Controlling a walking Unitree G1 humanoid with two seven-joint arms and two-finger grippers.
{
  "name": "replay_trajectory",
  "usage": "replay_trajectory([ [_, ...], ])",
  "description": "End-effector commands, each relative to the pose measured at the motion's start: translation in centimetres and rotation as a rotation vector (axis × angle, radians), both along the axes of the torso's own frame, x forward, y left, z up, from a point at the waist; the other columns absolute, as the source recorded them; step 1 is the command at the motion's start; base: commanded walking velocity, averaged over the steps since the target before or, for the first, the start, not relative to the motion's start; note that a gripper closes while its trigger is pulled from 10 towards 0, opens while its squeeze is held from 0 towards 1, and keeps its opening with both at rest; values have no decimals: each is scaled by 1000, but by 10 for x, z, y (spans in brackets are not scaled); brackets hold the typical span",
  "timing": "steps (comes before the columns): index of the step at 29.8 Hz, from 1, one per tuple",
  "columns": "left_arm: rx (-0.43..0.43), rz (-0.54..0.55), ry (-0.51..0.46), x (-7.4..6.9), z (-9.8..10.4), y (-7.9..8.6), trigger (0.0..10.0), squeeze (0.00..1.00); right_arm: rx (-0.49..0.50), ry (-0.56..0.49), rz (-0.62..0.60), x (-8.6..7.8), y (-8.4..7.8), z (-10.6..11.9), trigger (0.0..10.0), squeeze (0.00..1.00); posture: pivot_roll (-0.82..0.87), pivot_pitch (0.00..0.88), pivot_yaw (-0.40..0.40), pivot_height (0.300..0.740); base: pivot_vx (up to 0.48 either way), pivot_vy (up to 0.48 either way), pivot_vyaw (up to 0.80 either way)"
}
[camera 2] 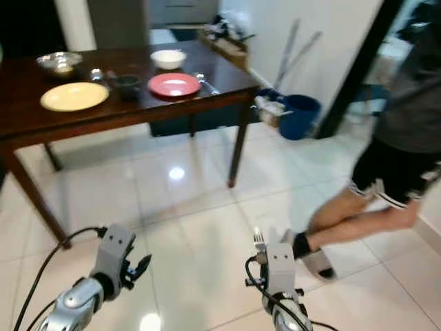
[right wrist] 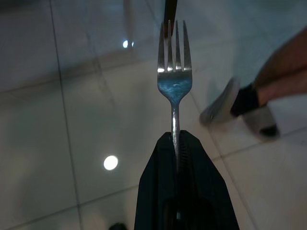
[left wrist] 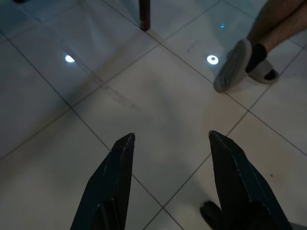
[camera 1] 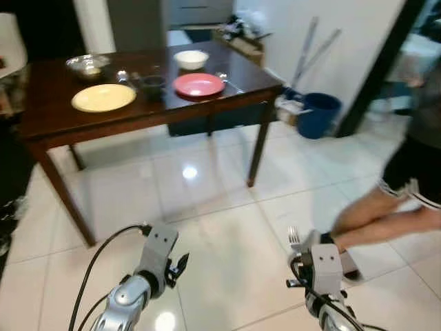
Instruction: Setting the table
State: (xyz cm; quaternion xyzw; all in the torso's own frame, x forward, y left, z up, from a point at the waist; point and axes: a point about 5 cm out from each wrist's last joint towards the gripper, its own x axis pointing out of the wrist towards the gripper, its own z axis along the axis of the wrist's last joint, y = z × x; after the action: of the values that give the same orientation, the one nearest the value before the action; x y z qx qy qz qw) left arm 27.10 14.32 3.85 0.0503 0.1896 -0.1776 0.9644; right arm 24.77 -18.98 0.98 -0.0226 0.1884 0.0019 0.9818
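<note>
Right gripper [right wrist: 176, 143]: fingers pinched flat on the fork's handle, held low over the floor, well short of the table.
Fork [right wrist: 174, 81]: stands straight out past the fingertips, tines forward and away from the wrist; most of the handle is hidden between the fingers.
Left gripper [left wrist: 170, 141]: fingers spread wide with nothing between them, only floor tile [left wrist: 144, 110] beyond the tips.
Table [camera 1: 41, 117]: ahead of both grippers, far beyond fingertip reach; the near right leg stands ahead of the right fingers.
Settings: yellow plate [camera 1: 103, 97] toward the left gripper's side, pink plate [camera 1: 198, 85] more in line with the right fingers; white bowl [camera 1: 191, 59] and metal bowl [camera 1: 87, 65] behind them, a dark cup [camera 1: 153, 84] between the plates.
Person: legs and a slippered foot [camera 1: 348, 262] just outside the right fingers, on the far side from the left gripper.
Step, as I judge it: carrying the fork to the table.
Doing it well: keep the pinch firm so the thin handle does not twist; steer clear of the person's foot; approach square to the near edge; lift the tines above the tabletop before reaching in; lay the fork flat beside a plate, not on it.
</note>
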Motion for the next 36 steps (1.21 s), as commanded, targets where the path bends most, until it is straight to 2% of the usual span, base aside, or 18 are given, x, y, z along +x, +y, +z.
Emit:
replay_trajectory([
  [1,-36,-2,-18,2,8,-3,10000,0,5,4,-5,0,-1,0,10000,0,-69,0,65,740,0,0,-800],
  [4,-63,-8,-40,5,16,-7,10000,0,8,-10,-5,2,-1,3,10000,0,-70,0,66,740,0,0,-800],
  [11,-154,-57,-174,21,59,-27,10000,0,23,-101,-6,18,2,27,10000,0,-73,0,69,740,0,0,-800],
  [15,-173,-62,-199,23,67,-29,10000,0,27,-129,-6,22,3,34,10000,0,-73,0,70,740,0,0,-800],
  [16,-198,-66,-222,25,77,-32,10000,0,38,-174,-11,27,5,46,10000,0,-73,0,70,740,0,0,-800],
  [18,-213,-75,-236,25,82,-35,10000,0,47,-208,-14,30,6,54,10000,0,-73,0,71,740,0,0,-622],
  [19,-213,-75,-236,25,82,-35,10000,0,47,-208,-14,30,6,54,10000,0,-73,0,71,740,0,0,-481],
  [24,-172,-47,-323,26,94,-37,10000,0,83,-329,0,39,16,82,10000,0,-73,0,73,740,126,0,0],
  [27,-113,-25,-367,27,96,-35,10000,0,110,-376,8,41,22,95,10000,0,-72,0,74,740,480,0,0],
  [36,-115,-20,-364,26,97,-36,10000,0,105,-362,7,39,21,93,10000,0,-72,0,74,740,480,0,0],
])
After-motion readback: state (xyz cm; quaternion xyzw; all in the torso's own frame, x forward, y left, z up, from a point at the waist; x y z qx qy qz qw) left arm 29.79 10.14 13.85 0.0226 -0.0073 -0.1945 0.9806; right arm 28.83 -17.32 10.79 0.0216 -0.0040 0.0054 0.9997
